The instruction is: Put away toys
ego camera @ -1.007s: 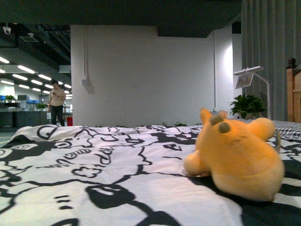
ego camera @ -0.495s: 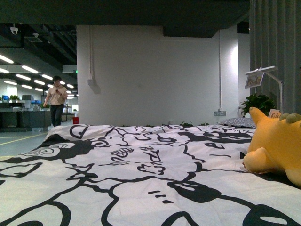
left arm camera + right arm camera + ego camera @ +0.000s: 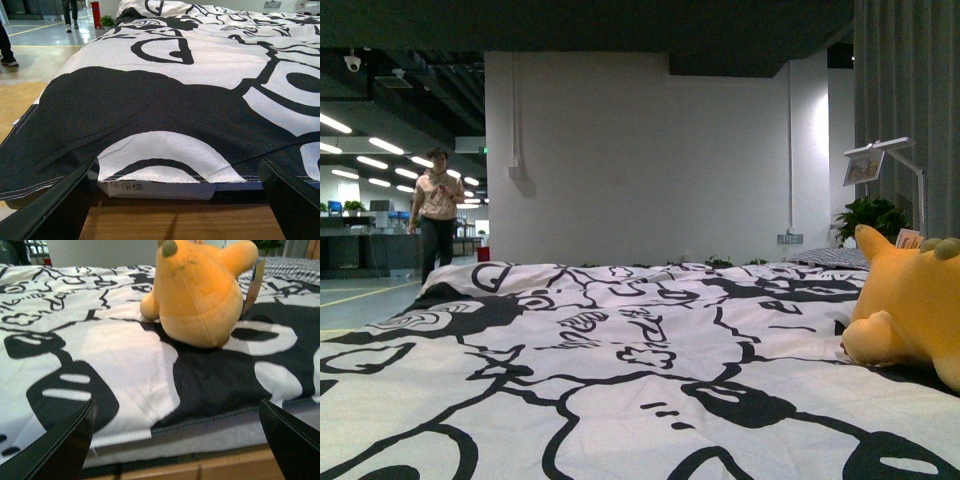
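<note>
The yellow-orange plush toy [image 3: 910, 305] is being shown lying on the black-and-white bedspread [image 3: 620, 350] at the right of the scene, partly cut off by the front view's edge, while a person [image 3: 437, 210] is being seen standing far off at the left. The left gripper [image 3: 172, 205] is being held with fingers spread wide at the bedspread's near edge, above a wooden bed frame [image 3: 175, 225]. The right gripper [image 3: 175, 440] is likewise being held with fingers spread wide, facing the plush toy and apart from it.
</note>
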You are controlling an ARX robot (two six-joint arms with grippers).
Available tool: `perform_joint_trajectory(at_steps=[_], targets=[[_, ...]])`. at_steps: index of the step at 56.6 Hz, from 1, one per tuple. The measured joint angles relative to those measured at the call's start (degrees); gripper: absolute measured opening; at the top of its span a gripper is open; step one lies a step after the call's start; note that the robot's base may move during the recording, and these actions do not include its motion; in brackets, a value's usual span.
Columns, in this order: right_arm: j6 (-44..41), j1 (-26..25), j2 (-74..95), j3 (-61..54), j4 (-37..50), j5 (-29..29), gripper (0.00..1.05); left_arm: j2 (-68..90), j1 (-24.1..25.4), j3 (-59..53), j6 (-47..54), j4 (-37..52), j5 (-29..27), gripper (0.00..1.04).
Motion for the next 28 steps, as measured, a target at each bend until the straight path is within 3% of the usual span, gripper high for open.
perform_joint_trajectory(at_steps=[13,28], targets=[[-4.11,0.35,22.29,6.73,20.06,0.81,0.98,0.0,0.0,0.0,0.0,0.0,0.0,0.98],[-7.15,0.09,39.91,17.22,30.84,1.03,0.98,0.0,0.0,0.0,0.0,0.0,0.0,0.98]])
